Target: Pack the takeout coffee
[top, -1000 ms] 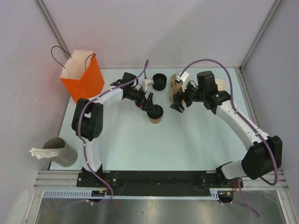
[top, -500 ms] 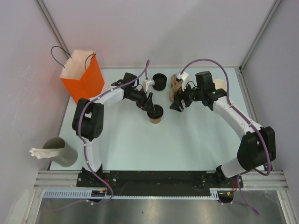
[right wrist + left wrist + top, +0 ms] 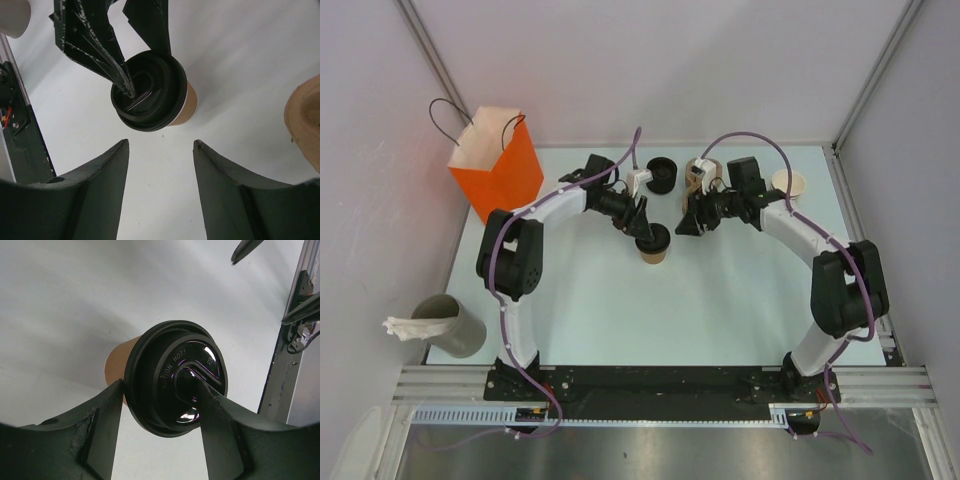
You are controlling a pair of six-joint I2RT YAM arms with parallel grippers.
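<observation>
The left claw (image 3: 159,387) is clenched on the round black plastic lid (image 3: 165,347). One finger presses against the lid's outer rim and the other rests in the hollow on its top. The lid sits on the small kraft-tan paper cup (image 3: 654,255), which stands upright on the pale desk (image 3: 720,300), roughly midway across its far half.

The right claw (image 3: 160,145) is released and holds nothing. It hangs just to the right of the cup, apart from it, with its fingers spread and pointed toward the lid.

Behind the cup, farther back, stands a short stack of black lids (image 3: 661,175). Behind the cup and to its right, past the right claw, lies a moulded brown cardboard carrier (image 3: 697,178), partly hidden by the wrist. Farther right of the cup is an open tan paper cup, pale inside (image 3: 788,183). Well to the left of the cup and farther back, an orange paper bag with black cord handles (image 3: 500,165) stands upright.
</observation>
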